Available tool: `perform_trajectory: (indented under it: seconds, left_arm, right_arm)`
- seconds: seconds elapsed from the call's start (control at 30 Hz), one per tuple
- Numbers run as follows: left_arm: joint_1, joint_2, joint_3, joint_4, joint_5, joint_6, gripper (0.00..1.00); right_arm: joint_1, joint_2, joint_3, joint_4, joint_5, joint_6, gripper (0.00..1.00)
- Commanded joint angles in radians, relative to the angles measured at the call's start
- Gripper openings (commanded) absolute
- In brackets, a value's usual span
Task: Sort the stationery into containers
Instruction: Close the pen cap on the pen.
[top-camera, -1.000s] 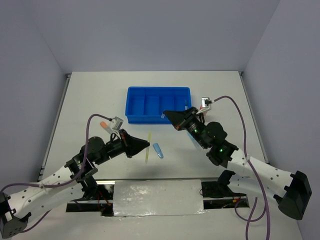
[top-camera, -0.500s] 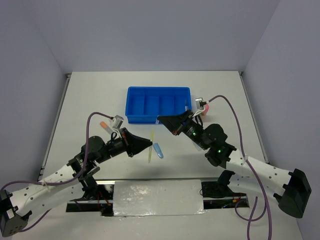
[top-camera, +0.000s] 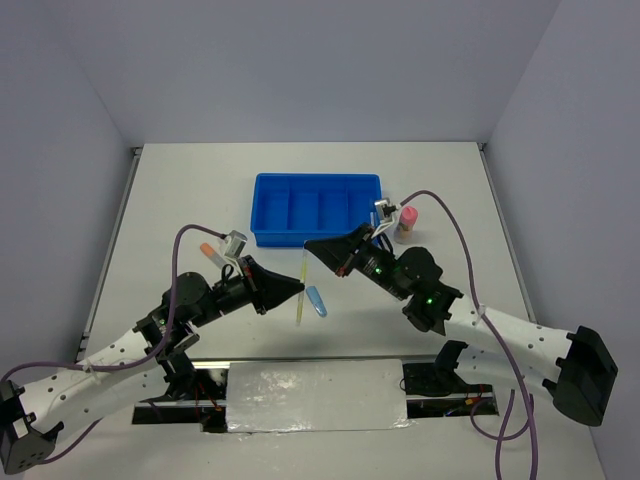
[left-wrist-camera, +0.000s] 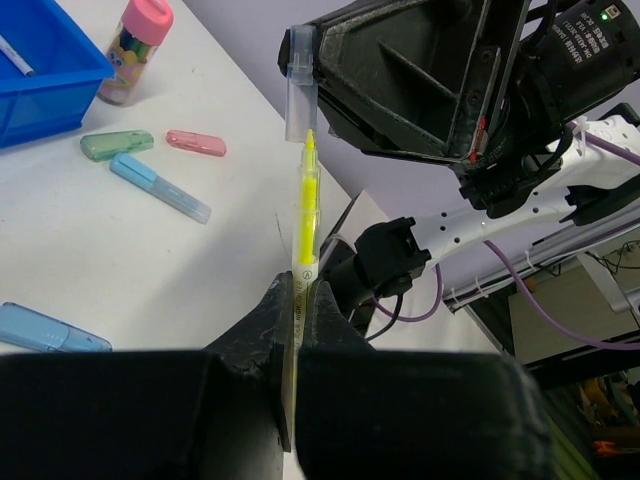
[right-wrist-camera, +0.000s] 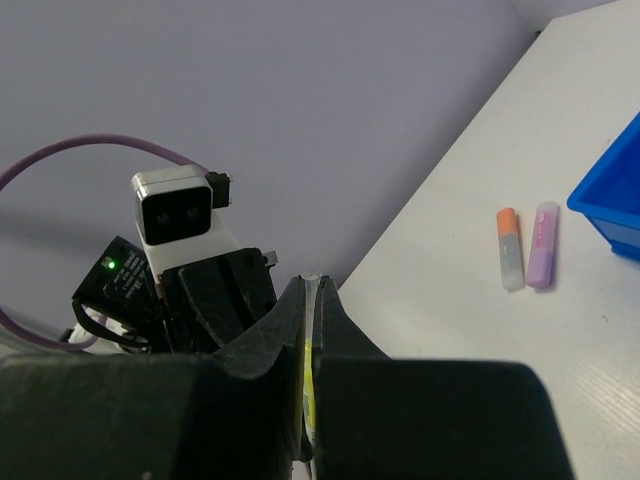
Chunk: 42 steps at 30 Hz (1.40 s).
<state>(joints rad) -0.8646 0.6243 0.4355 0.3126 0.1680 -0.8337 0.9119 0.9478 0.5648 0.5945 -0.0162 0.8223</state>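
My left gripper (top-camera: 297, 288) is shut on a thin yellow pen (left-wrist-camera: 308, 200), held crosswise above the table with its bare tip up. My right gripper (top-camera: 310, 247) is shut on the pen's clear cap (left-wrist-camera: 299, 85) and holds it just over that tip. In the right wrist view the cap (right-wrist-camera: 312, 330) sits between the shut jaws with yellow showing in the gap. The blue compartment tray (top-camera: 316, 208) lies behind both grippers. A blue marker (top-camera: 316, 301) lies on the table under the pen.
A pink-capped glue stick (top-camera: 406, 222) stands right of the tray. Green (left-wrist-camera: 116, 145), pink (left-wrist-camera: 196, 143) and light blue (left-wrist-camera: 160, 187) markers lie near it. Orange (right-wrist-camera: 509, 248) and purple (right-wrist-camera: 543, 243) markers lie left of the tray.
My right gripper has moved left with the cap, from the tray's front edge to just above the pen's tip, uncovering the glue stick. My left gripper has shifted slightly.
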Motion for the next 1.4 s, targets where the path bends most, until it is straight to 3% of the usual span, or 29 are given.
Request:
perform_trajectory:
  seconds: [0.0,0.87,1.37]
  left_arm:
    - [-0.004,-0.012,0.017,0.048,-0.001,0.024,0.0]
    - [-0.004,-0.052,0.109,-0.058,-0.099,0.113,0.0]
    - [-0.002,-0.044,0.147,-0.038,-0.104,0.153,0.0]
  right_arm:
    - [0.012,0.012,0.029,0.059,-0.004,-0.02,0.0]
    - [0.068,0.022,0.007,0.022,-0.005,-0.06,0.0]
    - [0.077,0.052,0.018,-0.009,-0.025,-0.089,0.0]
